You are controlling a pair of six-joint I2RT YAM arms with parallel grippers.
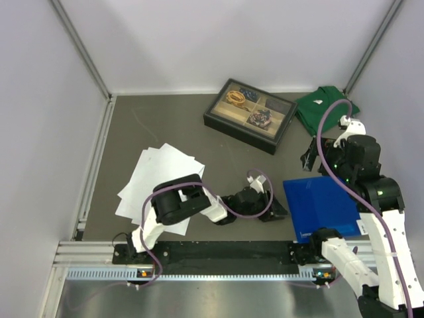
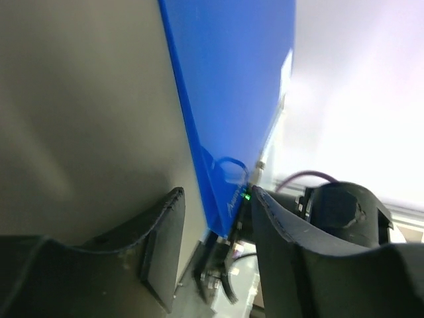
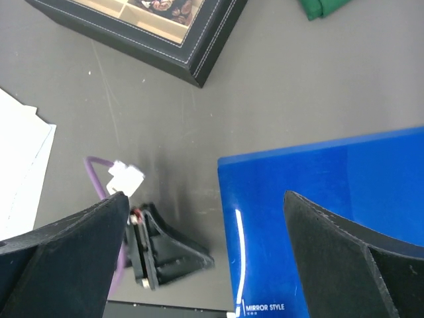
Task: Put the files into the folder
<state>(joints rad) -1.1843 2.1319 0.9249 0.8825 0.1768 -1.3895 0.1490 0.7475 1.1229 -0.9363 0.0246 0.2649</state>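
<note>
The files (image 1: 159,175) lie as a loose fan of white sheets at the left of the table, with one corner of the files (image 3: 20,165) showing in the right wrist view. The blue folder (image 1: 321,205) lies flat at the right, closed. My left gripper (image 1: 277,211) is low at the folder's near left edge. The folder (image 2: 232,86) runs away from my left gripper (image 2: 215,199); its edge sits just beyond the fingertips. My right gripper (image 3: 205,197) hangs wide open above the folder (image 3: 331,218).
A black-framed compartment tray (image 1: 250,114) stands at the back, with a green folded shirt (image 1: 324,109) to its right. White walls close in the table on three sides. The arms' mounting rail (image 1: 218,255) runs along the near edge.
</note>
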